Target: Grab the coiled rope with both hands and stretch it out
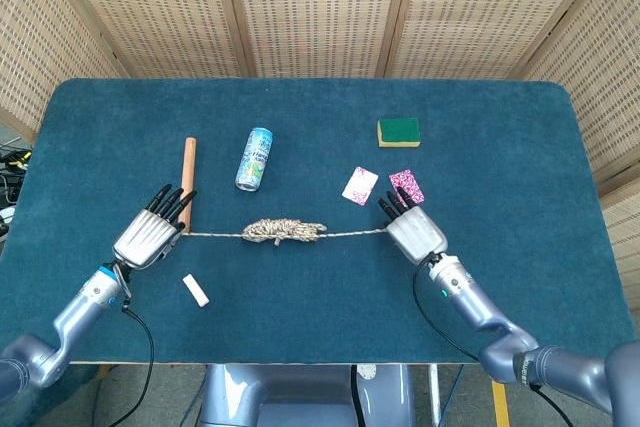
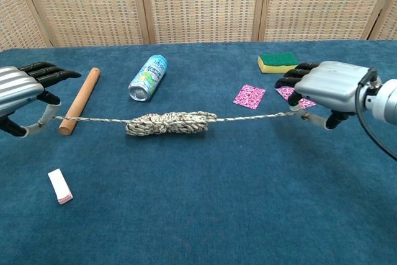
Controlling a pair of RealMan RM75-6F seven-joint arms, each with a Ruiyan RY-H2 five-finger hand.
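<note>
Rope [image 1: 284, 232] is pinched at each end in our two hands: our left hand [image 1: 150, 237] nips one end between thumb and a finger, the other fingers fanned out, and our right hand [image 1: 414, 231] nips the other end likewise. From each pinch a thin taut strand runs inward, so the long axis lies straight across the blue table [image 1: 500, 147], side to side. Midway the rope still bunches in a thick, mottled tan-and-grey knot of coils. Just beyond it we see a can [image 1: 254, 158] on its side, a wooden stick [image 1: 187, 179] near our left hand, and two pink cards [image 1: 383, 186] near our right.
</note>
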